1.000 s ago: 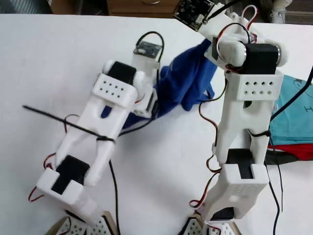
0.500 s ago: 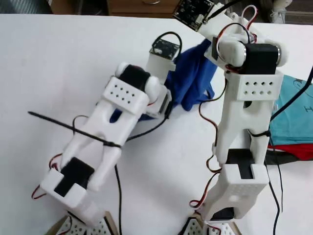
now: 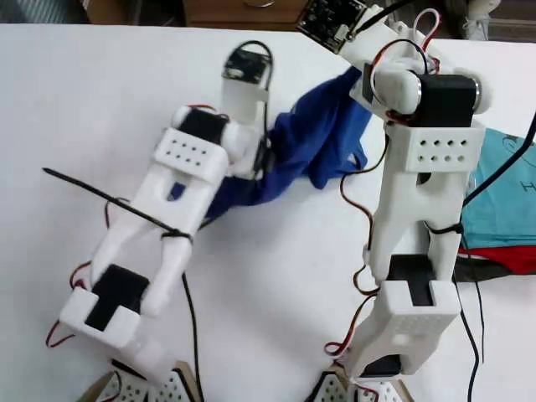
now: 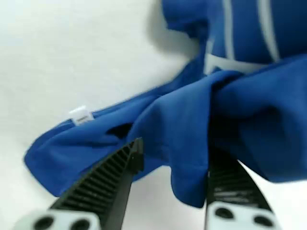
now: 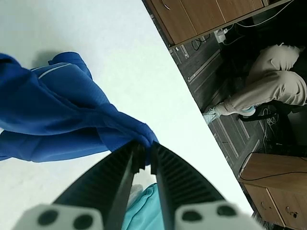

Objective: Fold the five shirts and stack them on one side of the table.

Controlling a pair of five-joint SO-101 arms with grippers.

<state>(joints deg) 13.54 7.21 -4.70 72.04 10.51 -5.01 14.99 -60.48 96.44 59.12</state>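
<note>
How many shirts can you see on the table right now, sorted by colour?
Blue shirt: 1, pinched in the right tool
Teal shirt: 1
Red shirt: 1
Dark layer under it: 1, likely a shirt, but too little shows to be sure
Total: 3 certain, 4 if the dark layer counts

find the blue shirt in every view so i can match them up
High view: blue shirt bunched between the two arms.
Left wrist view: blue shirt draped between the open fingers of the left gripper.
Right wrist view: a corner of the blue shirt pinched in the right gripper.
Shared landmark: the white table under it.
</note>
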